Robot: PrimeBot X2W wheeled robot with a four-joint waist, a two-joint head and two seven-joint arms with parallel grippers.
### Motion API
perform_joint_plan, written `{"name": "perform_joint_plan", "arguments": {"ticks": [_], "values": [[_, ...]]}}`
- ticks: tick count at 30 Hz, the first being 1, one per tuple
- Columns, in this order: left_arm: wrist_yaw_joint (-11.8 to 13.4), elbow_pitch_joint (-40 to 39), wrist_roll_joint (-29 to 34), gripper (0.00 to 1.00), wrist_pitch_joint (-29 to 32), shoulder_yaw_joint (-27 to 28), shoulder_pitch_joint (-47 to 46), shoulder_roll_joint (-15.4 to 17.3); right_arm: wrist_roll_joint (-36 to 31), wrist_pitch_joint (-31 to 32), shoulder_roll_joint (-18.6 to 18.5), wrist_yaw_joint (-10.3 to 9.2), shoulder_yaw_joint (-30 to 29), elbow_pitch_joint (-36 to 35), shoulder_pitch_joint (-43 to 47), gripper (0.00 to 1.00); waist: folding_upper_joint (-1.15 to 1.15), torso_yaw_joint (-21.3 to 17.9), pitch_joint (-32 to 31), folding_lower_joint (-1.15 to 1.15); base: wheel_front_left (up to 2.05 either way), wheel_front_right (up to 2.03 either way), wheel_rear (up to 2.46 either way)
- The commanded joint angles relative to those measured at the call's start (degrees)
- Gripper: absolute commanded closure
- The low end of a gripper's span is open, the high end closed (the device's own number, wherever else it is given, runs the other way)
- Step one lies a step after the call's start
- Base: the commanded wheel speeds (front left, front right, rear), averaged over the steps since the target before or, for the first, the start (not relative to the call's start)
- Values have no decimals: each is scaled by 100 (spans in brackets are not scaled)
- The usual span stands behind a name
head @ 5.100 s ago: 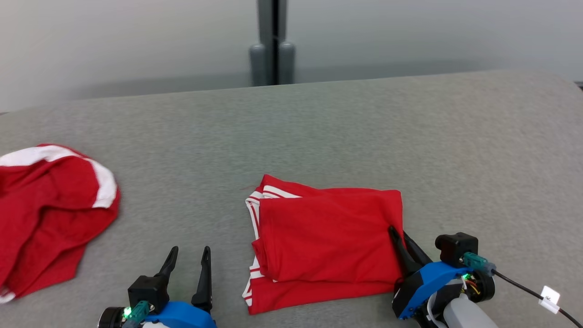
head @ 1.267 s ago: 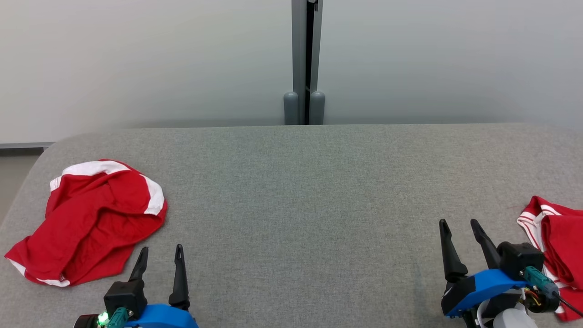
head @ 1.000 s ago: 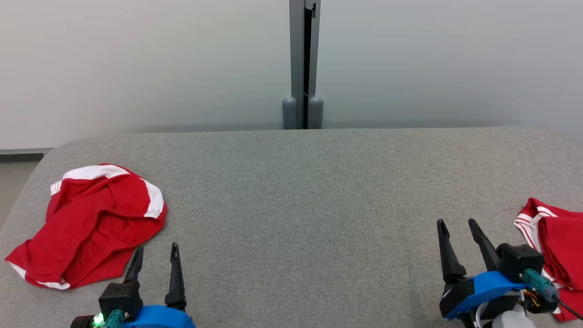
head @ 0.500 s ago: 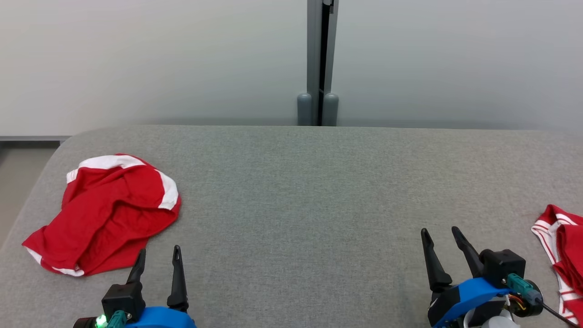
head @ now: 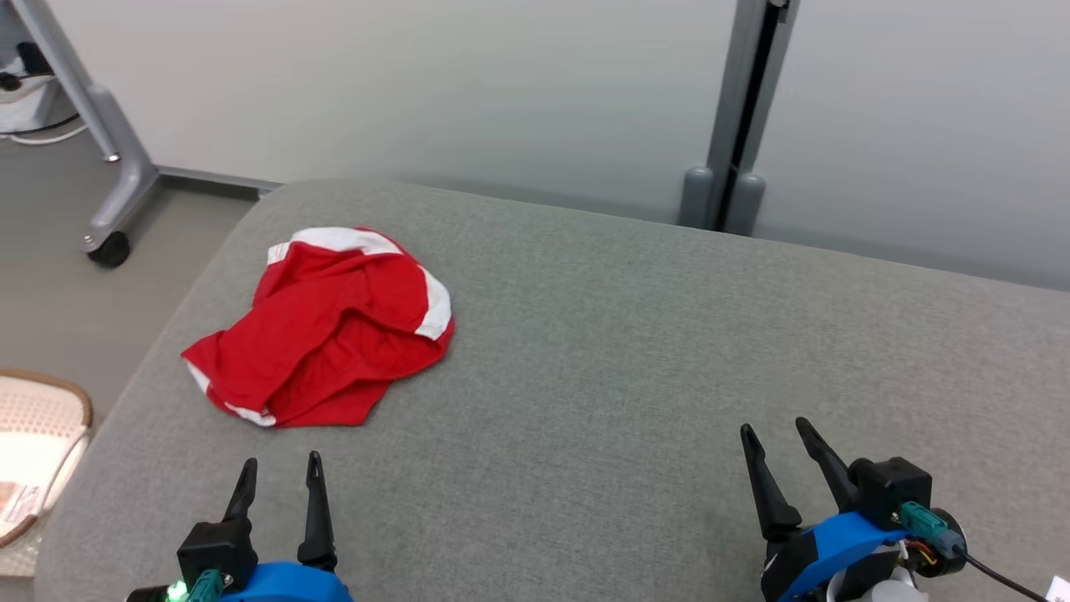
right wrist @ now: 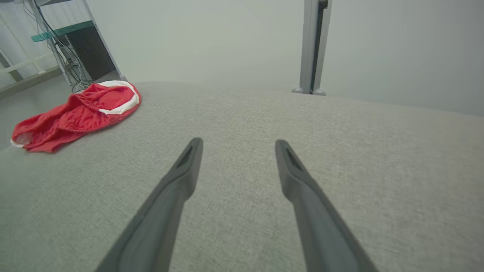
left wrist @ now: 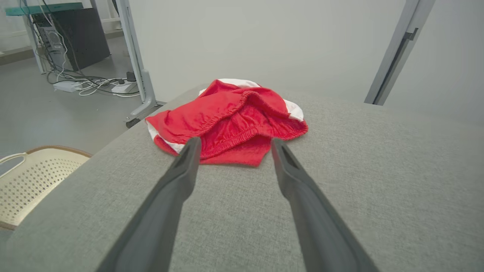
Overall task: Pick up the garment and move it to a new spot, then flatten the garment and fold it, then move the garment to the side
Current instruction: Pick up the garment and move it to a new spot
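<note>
A crumpled red garment [head: 322, 326] with white bands lies in a heap near the left end of the grey cloth-covered table [head: 619, 351]. Its elastic waistband shows in the left wrist view [left wrist: 230, 117], just beyond my fingertips, and it sits far off to the left in the right wrist view [right wrist: 77, 113]. My left gripper [head: 280, 468] hovers open and empty a short way in front of the heap. At the lower right, my right gripper [head: 773, 435] is open and empty over bare table.
A cream perforated basket [head: 33, 451] stands on the floor beside the table's left edge [left wrist: 26, 181]. A wheeled metal stand leg [head: 104, 167] and cables are on the floor beyond. A grey post [head: 736, 117] rises behind the table.
The camera has turned left: the heap now sits nearer the centre, and the folded red garment at the right has left the picture. Both grippers are open and low.
</note>
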Motion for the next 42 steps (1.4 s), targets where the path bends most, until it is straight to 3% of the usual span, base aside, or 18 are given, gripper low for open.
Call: {"name": "perform_joint_plan", "arguments": {"ticks": [1,10,16,27,42], "values": [[-7,-3,-5,0,-25,44,-68,-2,50,-15,-13,-2,34,3,-84,0,0,248,155,0,0,0,0],[34,0,-52,0,-25,200,38,0,33,-15,-13,-2,183,34,-85,0,0,1048,220,0,0,0,0],[75,11,-111,0,-25,354,132,-2,20,-15,-13,-1,264,59,-83,0,0,1373,234,0,0,0,0],[98,59,-207,0,-26,412,62,-1,-42,-15,-14,-2,332,45,-191,0,0,1368,335,0,0,0,0],[-305,1242,-38,0,-23,851,-1657,70,-637,-15,-15,-2,251,-191,-622,0,0,591,1379,0,0,0,0]]}}
